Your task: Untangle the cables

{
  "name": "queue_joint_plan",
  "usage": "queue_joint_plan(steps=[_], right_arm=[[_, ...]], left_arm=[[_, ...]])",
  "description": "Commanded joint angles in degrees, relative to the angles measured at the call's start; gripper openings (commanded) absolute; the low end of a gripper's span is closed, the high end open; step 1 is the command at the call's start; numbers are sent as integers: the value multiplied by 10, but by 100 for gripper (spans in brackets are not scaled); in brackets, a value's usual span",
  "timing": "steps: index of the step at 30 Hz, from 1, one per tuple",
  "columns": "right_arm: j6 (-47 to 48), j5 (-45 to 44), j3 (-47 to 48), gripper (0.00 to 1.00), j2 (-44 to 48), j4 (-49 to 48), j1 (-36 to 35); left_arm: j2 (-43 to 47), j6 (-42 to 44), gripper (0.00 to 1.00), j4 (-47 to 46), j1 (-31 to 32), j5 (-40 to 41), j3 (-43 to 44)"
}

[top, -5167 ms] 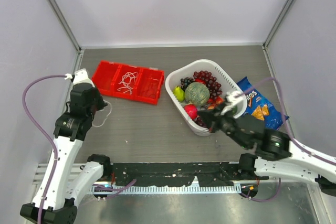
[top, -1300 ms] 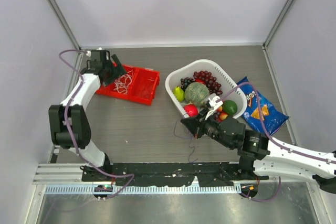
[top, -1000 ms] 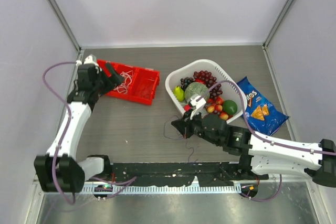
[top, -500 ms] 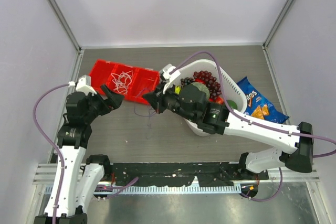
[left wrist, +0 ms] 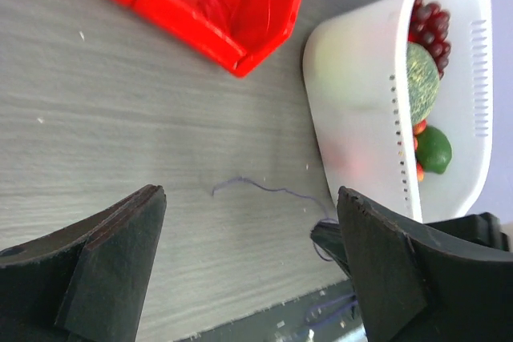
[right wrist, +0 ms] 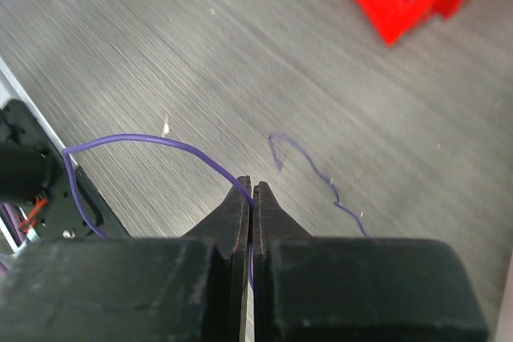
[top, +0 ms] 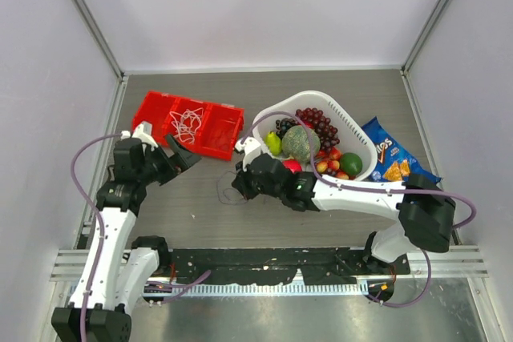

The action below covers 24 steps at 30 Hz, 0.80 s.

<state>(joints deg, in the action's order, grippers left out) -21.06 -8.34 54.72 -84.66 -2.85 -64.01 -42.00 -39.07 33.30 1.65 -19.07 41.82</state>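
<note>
Just off the near side of the red tray's middle, the left fingers stand wide and empty, aimed at the tabletop, probably ready to take a loose end. White coils lie in the tray's middle compartment. Near its right end, a purple cord trails on the tabletop, one loop pinched in the closed right fingers, likely to keep it apart from the coils.

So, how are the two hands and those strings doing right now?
Right hand shut on purple cable. Left hand open, empty. White cables in red tray. Fruit basket close beside right hand.
</note>
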Motion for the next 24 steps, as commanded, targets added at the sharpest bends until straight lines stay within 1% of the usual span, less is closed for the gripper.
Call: queue_joint_plan(steps=[1,4,8,10,11,13,17,21,24], right_arm=[[-60,17,-33,1,-14,-49,0],[-84,15,-37,1,-45,-49,11],[-87,14,-10,2,-78,-20,38],[-81,16,1,14,-83,-1,45],[-73,16,6,23,-79,5,45],[-72,17,0,36,-61,13,45],[-75,16,-16,48,1,25,45],[-73,17,-22,54,78,61,45],[-66,9,-23,56,128,74,45]], left_arm=[[-42,-37,90,-24,2,-96,-26],[-51,-54,89,-51,28,-102,-58],[-58,-80,89,-83,109,-53,-79],[-66,-85,89,-95,130,-45,-81],[-70,-84,89,-98,136,-44,-80],[-77,-87,89,-106,143,-41,-84],[-91,-98,88,-127,164,-19,-101],[-134,-97,88,-138,205,17,-94],[-177,-80,88,-128,251,71,-70]])
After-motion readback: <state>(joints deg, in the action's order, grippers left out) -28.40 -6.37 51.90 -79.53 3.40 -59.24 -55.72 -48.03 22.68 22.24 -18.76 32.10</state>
